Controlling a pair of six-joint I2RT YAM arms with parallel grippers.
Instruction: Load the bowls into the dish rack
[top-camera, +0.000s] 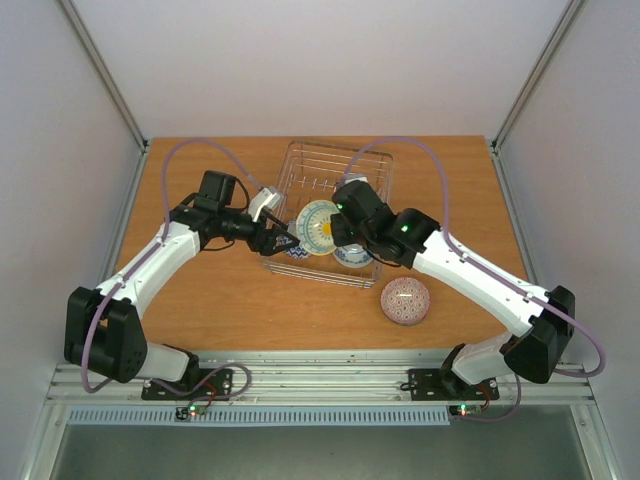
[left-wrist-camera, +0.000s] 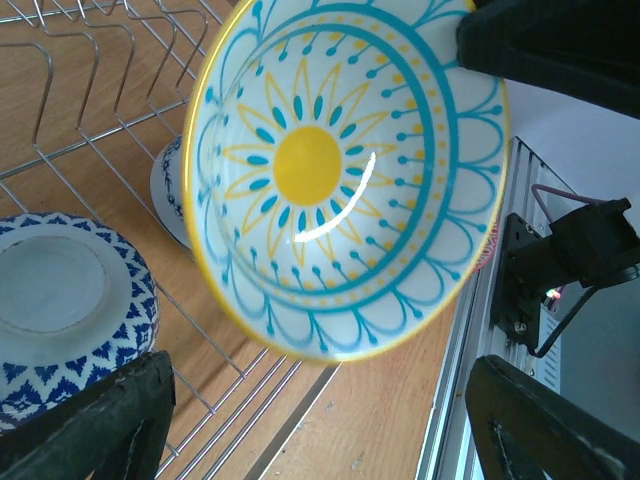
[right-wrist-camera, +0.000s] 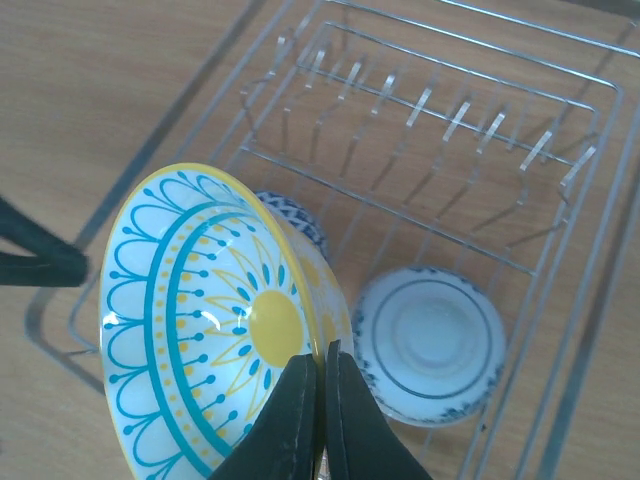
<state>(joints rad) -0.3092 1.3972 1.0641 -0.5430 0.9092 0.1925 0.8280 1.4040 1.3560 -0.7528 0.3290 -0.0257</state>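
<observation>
Teal-and-yellow bowl is the one in play right now. It's up in the air on its edge, tilted, hanging over the near-left part of the dish rack and not resting on the wires as far as I can see. The right pincer has it, jaws squeezed shut on the yellow rim, so all the weight is on that one pinch. The bowl's painted inside faces the left pincer, which sits just beside the rack's left side with its jaws spread wide and nothing in them, close to the bowl but not touching it. The bit that matters, I reckon: the row of upright prongs runs along the far side of the rack, well beyond where the bowl hangs, so if it's meant to stand in a slot it has to travel away from the arm bases. It could also just get lowered where it is, and the right arm is obviously the one to do either. Inside the rack there are already two bowls, both near the front: a blue-and-white bowl lying upside down, foot ring up, and a second blue-patterned bowl mostly hidden behind the held one. Outside the rack, a pink bowl sits upright on the tabletop near the right arm, not loaded yet.
</observation>
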